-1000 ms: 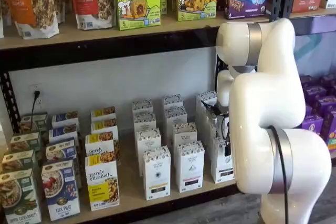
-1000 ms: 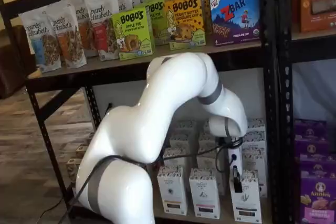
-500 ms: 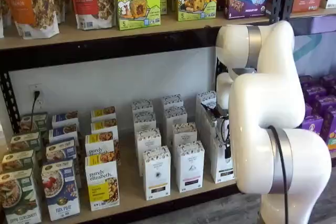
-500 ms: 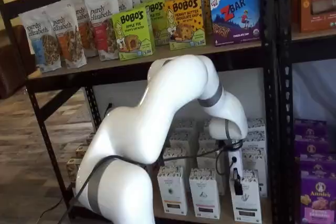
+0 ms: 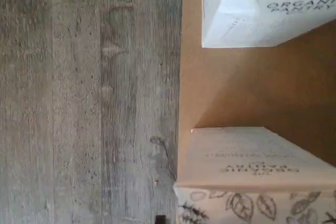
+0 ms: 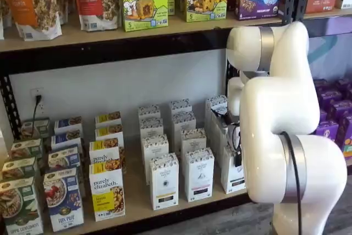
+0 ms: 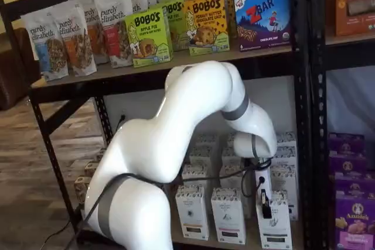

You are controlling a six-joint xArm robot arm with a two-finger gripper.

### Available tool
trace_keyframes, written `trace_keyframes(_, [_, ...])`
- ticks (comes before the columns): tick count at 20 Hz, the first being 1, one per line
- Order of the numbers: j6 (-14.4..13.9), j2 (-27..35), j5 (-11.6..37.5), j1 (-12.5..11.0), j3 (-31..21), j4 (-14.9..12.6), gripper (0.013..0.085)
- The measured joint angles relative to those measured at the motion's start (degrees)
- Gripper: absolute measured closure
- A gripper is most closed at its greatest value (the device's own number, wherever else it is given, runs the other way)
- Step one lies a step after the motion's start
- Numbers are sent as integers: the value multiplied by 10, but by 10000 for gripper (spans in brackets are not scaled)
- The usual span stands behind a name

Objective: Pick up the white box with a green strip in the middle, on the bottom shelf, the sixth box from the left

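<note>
The white box (image 7: 274, 228) stands at the front of the rightmost white column on the bottom shelf (image 7: 252, 240). In a shelf view (image 6: 231, 175) the arm covers its right side. My gripper (image 7: 265, 205) hangs right at the box's patterned top; only a dark finger and a cable show, side-on, so I cannot tell whether it is open. In a shelf view it shows as dark parts (image 6: 237, 157) beside the white arm. The wrist view shows a white carton with a leaf-patterned top (image 5: 252, 156) close by at the shelf's front edge (image 5: 186, 87).
Other white cartons stand to its left (image 6: 198, 173) (image 6: 164, 181) and behind it (image 7: 285, 175). A second white carton (image 5: 262, 9) shows in the wrist view. A black upright (image 7: 304, 115) stands close on the right. Purple boxes (image 7: 353, 221) fill the neighbouring bay. Grey plank floor (image 5: 89, 98) lies below.
The wrist and gripper have sunk a little toward the top of the front right white box. The boxes have not moved.
</note>
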State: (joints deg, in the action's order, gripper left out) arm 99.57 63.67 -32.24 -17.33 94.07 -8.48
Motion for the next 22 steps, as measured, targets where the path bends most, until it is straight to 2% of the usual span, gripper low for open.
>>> trace_keyframes(1, [0, 0, -1, 0, 0, 1, 330])
trace_keyframes(2, [1, 0, -3, 0, 0, 2, 370])
trace_keyframes(5, [4, -1, -5, 1, -1, 5, 410])
trace_keyframes(8, [9, -4, -4, 0, -6, 11, 490])
trace_keyframes(12, [10, -12, 11, -2, -20, 10, 490])
trace_keyframes(18, [22, -57, 51, -1, -91, 25, 490])
trace_keyframes(22, [-2, -113, 83, 5, -176, 7, 490])
